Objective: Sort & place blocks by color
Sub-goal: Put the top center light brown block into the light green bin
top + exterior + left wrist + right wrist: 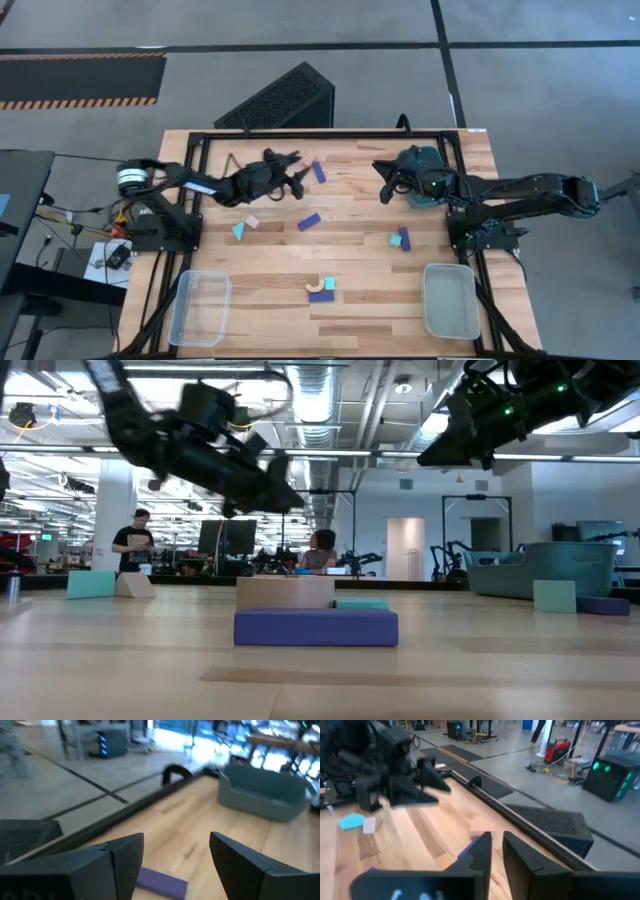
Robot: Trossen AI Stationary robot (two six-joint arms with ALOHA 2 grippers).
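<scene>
Left end effector (296, 177) open, empty, above the far-left bench (270, 265), just beside a dark blue bar (318, 172). Right end effector (384, 188) fingers nearly together, empty, far right by the teal bin (432, 160). Blocks look light, stiff; grip bar across flat sides. The high and low views show the near wood piece (285, 592) resting behind a blue bar (315, 628).

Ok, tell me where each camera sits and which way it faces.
High: overhead, straight down on the table; both arms show.
Low: at tabletop height, level across a dark blue bar into the room; arms overhead.
Left wrist: past the open left gripper at the dark teal bin.
Right wrist: past the right gripper toward the left arm.
High and left wrist share the bin.
</scene>
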